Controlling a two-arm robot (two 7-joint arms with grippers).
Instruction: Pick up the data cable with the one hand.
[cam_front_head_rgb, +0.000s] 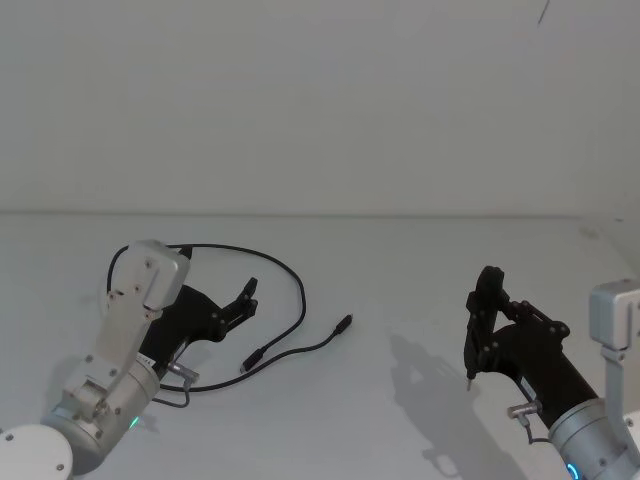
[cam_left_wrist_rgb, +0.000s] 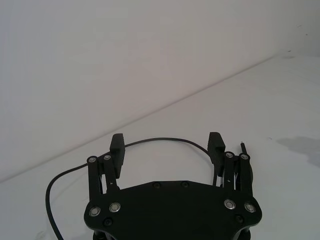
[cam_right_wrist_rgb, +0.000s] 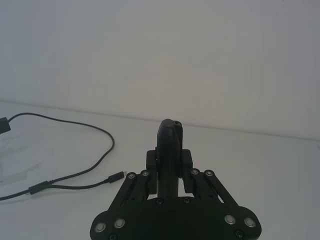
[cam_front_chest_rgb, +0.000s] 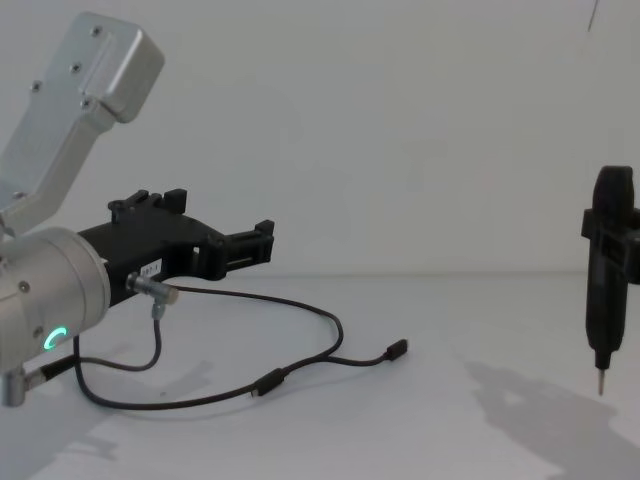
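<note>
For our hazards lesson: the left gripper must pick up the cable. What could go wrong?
The cable is thin and lies flat on the table, so the open left gripper may close over it and miss. The gripper's own short wire hangs near the cable's loop and might snag. The right gripper holds a black screwdriver-like tool at the right.

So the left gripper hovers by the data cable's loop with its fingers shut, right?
No. The left gripper hovers by the data cable loop, but its fingers are open, set wide apart in the left wrist view.
</note>
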